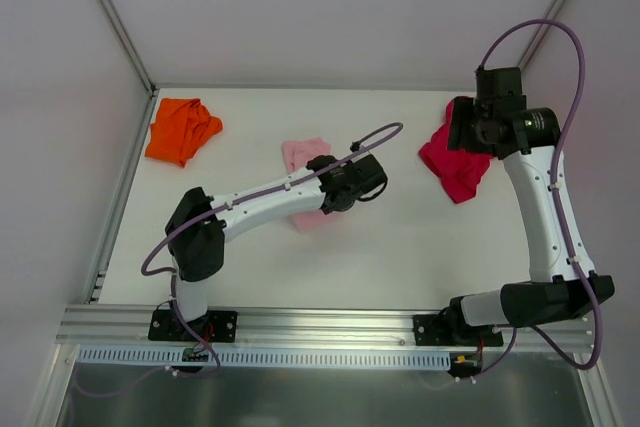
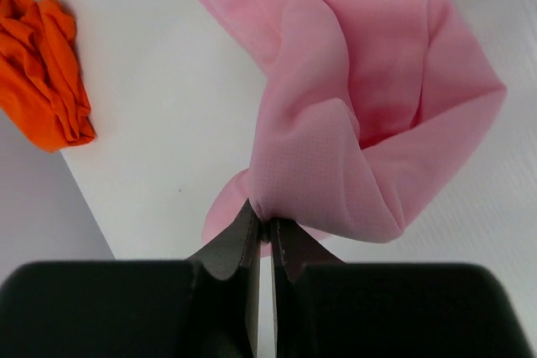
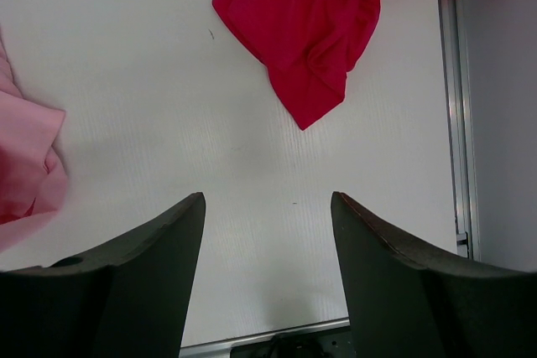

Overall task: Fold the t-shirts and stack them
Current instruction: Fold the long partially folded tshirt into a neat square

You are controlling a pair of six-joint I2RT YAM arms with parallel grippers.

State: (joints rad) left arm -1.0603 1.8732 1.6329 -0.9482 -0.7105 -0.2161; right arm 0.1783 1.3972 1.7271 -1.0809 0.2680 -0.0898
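At the edge of the pink t-shirt (image 2: 361,81) | your left pincer (image 2: 263,228) pinches cloth | right pincer (image 3: 268,232) spread, empty, to its right | step: likely spreading it flat | next: you'd need its opposite edge

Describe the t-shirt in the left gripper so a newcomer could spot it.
On the white table, look near the middle. The left gripper pinches a fold of the pink t-shirt there. It alone is pale pink; the orange t-shirt lies far left, the red t-shirt right.

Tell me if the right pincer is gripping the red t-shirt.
No, the right pincer hangs open, and the red t-shirt lies apart from it.
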